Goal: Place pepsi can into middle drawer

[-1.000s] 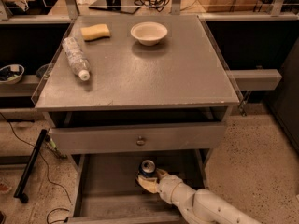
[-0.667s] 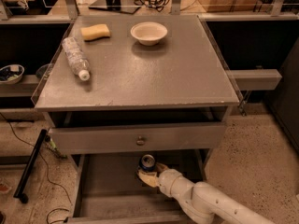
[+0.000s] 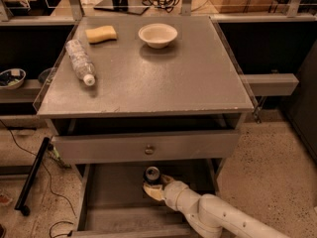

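Observation:
The pepsi can [image 3: 152, 174], dark with a silver top, stands upright inside the open middle drawer [image 3: 111, 195], near the back of its bare grey floor. My gripper [image 3: 153, 187] reaches in from the lower right on a white arm [image 3: 218, 217]. Its cream fingers [image 3: 150, 192] are closed around the lower part of the can, which hides the can's body. The can sits just below the grey drawer front with a round knob [image 3: 149, 149].
On the cabinet top [image 3: 198, 83] lie a clear plastic bottle [image 3: 80, 61], a yellow sponge [image 3: 101, 33] and a white bowl [image 3: 157, 35]. The drawer's side walls [image 3: 83, 197] flank the arm. A black pole [image 3: 32, 175] and cables lie on the floor at left.
My gripper and the can have shifted slightly left and toward the back of the drawer. The arm has come further into view. Nothing on the cabinet top has moved.

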You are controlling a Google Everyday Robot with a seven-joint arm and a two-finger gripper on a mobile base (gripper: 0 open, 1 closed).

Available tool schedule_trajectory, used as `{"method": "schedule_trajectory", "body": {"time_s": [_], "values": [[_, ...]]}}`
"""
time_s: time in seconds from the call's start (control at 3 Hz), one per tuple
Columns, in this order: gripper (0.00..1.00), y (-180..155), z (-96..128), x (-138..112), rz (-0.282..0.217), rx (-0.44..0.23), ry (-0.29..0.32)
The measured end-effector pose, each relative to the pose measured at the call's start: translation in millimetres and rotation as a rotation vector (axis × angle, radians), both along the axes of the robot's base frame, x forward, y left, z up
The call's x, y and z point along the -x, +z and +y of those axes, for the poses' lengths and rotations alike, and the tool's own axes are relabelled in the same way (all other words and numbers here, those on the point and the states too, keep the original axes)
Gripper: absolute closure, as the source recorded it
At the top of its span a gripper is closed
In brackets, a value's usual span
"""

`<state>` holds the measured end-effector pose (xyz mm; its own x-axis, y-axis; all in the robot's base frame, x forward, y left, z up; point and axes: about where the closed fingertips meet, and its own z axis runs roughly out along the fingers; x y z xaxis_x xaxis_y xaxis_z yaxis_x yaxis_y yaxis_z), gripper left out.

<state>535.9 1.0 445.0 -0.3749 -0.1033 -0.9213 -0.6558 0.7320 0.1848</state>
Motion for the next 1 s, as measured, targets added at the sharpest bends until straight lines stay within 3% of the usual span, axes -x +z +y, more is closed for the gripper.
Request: {"method": "schedule_trajectory", "body": {"time_s": [0.33,0.67,1.0], "values": [[1.00,0.0,0.2,0.0,0.000,0.001,0.000],[1.00,-2.4,5.8,2.4,-0.025,0.065,0.013],[1.00,-2.7,5.9,2.5,-0.024,0.065,0.013]]}}
